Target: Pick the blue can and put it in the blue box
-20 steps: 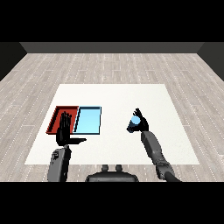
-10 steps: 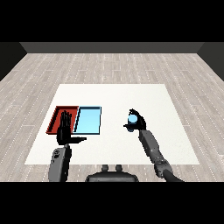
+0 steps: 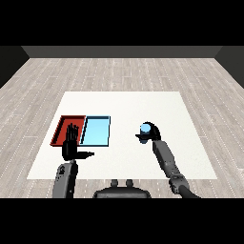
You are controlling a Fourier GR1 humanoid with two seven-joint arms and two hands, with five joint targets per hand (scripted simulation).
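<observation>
The blue can (image 3: 145, 128) stands on the white table (image 3: 124, 105), right of the trays. My right hand (image 3: 149, 135) is shut on it, fingers curled round its lower part. The light blue tray (image 3: 96, 131) lies to the left of the can, with a stretch of bare table between them. My left hand (image 3: 72, 145) is raised with straight fingers in front of the trays, over the near corner of the red one, holding nothing.
The red tray (image 3: 66, 127) lies against the left side of the light blue tray. Wooden floor surrounds the table.
The blue can has stayed at about the same spot, right of the trays. The left hand has barely moved.
</observation>
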